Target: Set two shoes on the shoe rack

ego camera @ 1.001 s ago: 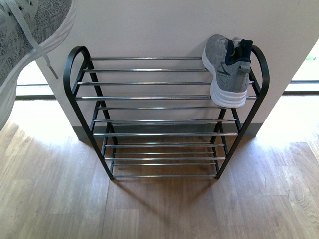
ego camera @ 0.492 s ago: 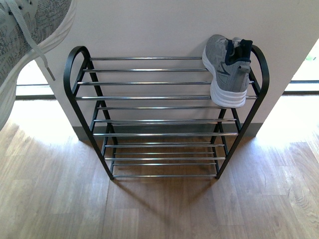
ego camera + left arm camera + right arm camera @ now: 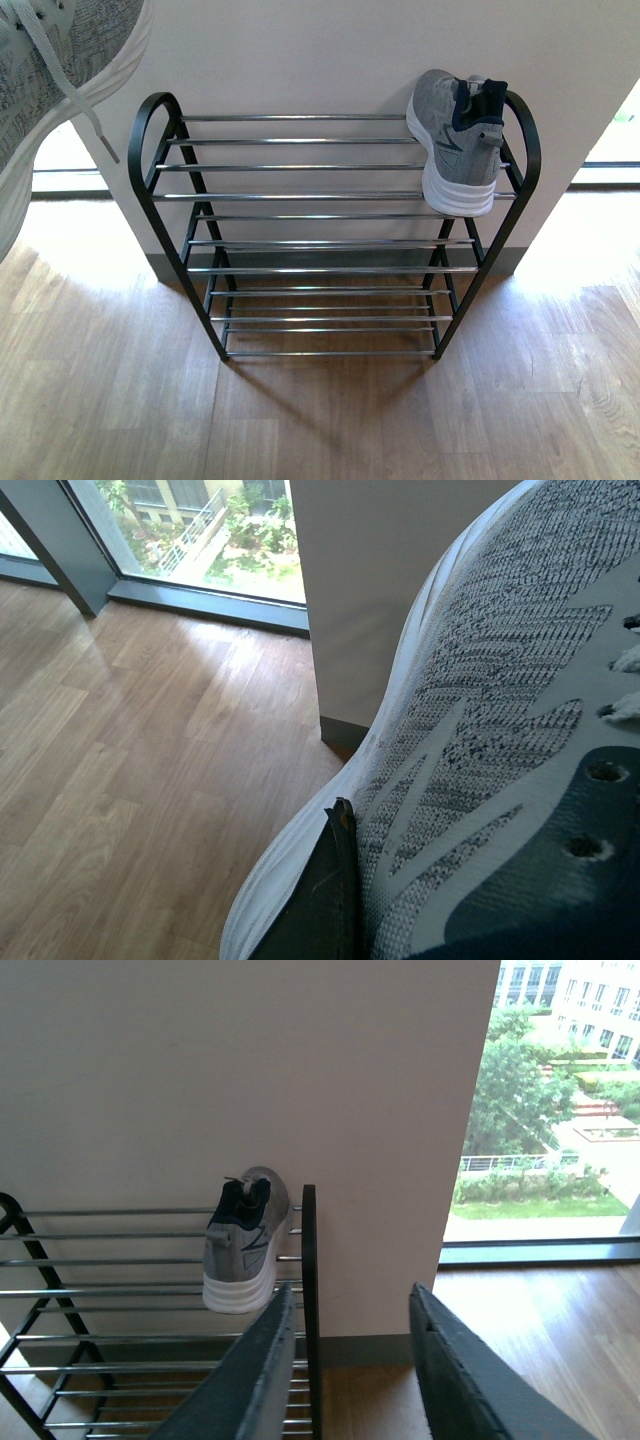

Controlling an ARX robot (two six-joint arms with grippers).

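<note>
One sneaker (image 3: 455, 140) is laid front-to-back on the shoe rack (image 3: 150, 130), heel toward the robot; second sneaker (image 3: 60, 60) is clamped by left gripper (image 3: 338, 880); right gripper (image 3: 352, 1305) is parted.

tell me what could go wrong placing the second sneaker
The loose lace of the held sneaker dangles near the shoe rack and could snag on its side bar. The top tier is only spaced chrome rods, so a tilted set-down might tip. The placed sneaker overhangs the front rod; a bump could dislodge it.
</note>
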